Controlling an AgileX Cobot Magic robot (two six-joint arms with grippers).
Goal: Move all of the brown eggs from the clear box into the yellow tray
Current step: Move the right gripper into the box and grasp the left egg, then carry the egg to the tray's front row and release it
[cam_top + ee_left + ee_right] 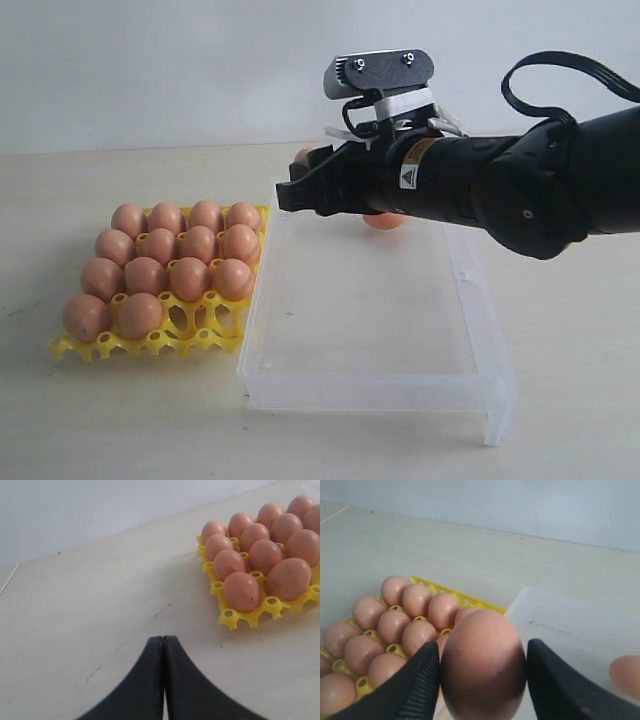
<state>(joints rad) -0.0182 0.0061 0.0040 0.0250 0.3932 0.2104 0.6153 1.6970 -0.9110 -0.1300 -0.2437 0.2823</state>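
Right end effector (295, 190) grips an egg (482, 660); the tray's (70, 347) two empty cups (212, 318) lie in its front row, by the clear box.

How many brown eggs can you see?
16 smooth brown eggs: 14 in the bright yellow plastic egg tray, one held in the right pincer, and one in the clear plastic box, behind the black arm, which could hide more.

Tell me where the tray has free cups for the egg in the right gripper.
Two cups in the front row of the yellow tray, on the side by the clear box, are bare. Every other cup is crowded with brown eggs.
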